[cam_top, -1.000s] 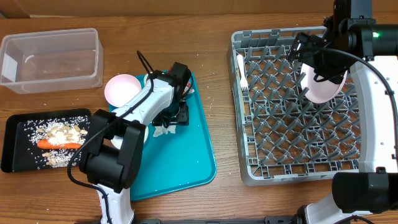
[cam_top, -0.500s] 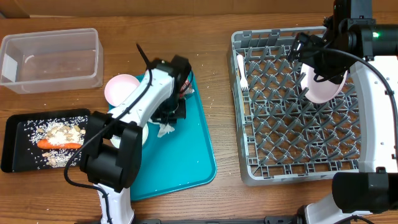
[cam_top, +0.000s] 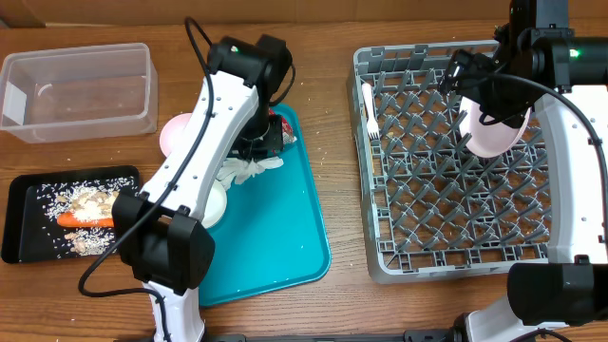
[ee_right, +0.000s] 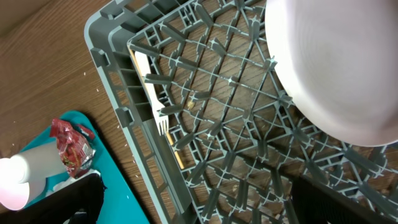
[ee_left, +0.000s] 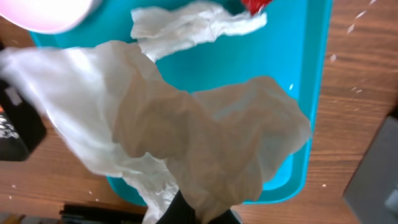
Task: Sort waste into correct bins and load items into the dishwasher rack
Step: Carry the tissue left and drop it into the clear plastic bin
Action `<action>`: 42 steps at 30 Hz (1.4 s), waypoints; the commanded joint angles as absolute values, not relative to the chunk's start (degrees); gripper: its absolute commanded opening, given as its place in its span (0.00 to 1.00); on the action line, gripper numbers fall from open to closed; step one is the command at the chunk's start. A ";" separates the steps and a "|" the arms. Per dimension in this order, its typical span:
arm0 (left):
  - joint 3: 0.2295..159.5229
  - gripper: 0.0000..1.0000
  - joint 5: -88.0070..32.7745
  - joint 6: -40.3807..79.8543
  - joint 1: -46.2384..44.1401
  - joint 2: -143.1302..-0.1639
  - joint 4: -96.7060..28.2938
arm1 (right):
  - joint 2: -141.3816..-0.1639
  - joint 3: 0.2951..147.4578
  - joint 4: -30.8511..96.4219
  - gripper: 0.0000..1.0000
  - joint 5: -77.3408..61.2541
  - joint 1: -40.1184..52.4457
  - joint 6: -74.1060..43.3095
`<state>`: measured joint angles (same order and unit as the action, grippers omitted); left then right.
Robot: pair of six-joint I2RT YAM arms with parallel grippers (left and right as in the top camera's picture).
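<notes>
Crumpled white napkin [ee_left: 205, 137] is pinched tight in the left gripper [ee_left: 196, 210], dangling over the teal tray's [cam_top: 294, 237] far end where a second napkin [ee_left: 193, 22] and red wrapper [ee_left: 255, 5] sit, while the right gripper [ee_right: 208, 199] hangs wide open over the rack [cam_top: 446, 237] by the pink plate [cam_top: 496, 133].

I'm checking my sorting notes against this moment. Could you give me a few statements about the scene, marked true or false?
1. The left claw is shut on a white paper napkin. True.
2. The carrot lies on the teal tray. False: it lies in the black tray, among the rice scraps.
3. The fork is in the dishwasher rack. True.
4. The red wrapper sits in the rack. False: it is on the teal tray.
5. The right claw is open above the rack. True.
</notes>
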<state>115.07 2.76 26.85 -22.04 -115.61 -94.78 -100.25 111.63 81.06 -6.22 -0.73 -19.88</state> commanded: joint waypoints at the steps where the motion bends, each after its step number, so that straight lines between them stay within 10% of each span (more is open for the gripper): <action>1: 120.77 0.04 7.64 27.97 -20.43 -112.03 -95.02 | -99.98 112.14 80.95 1.00 -6.70 -0.82 -20.21; 19: 124.51 0.13 -6.11 28.77 16.03 -114.87 -61.39 | -99.98 112.14 80.95 1.00 -6.70 -0.82 -20.21; 22: 124.51 0.25 -6.42 28.80 17.85 -117.10 -59.05 | -99.98 112.14 80.95 1.00 -6.72 -0.82 -20.21; 26: 124.51 0.81 -5.87 28.71 19.27 -120.40 -56.99 | -99.98 112.14 80.95 1.00 -6.70 -0.82 -20.21; 29: 124.51 0.93 -5.61 28.69 20.49 -121.45 -56.93 | -99.98 112.14 80.95 1.00 -6.72 -0.82 -20.21; 42: 125.03 0.97 -31.22 20.32 17.58 -112.44 -65.10 | -99.98 112.14 80.95 1.00 -6.70 -0.82 -20.21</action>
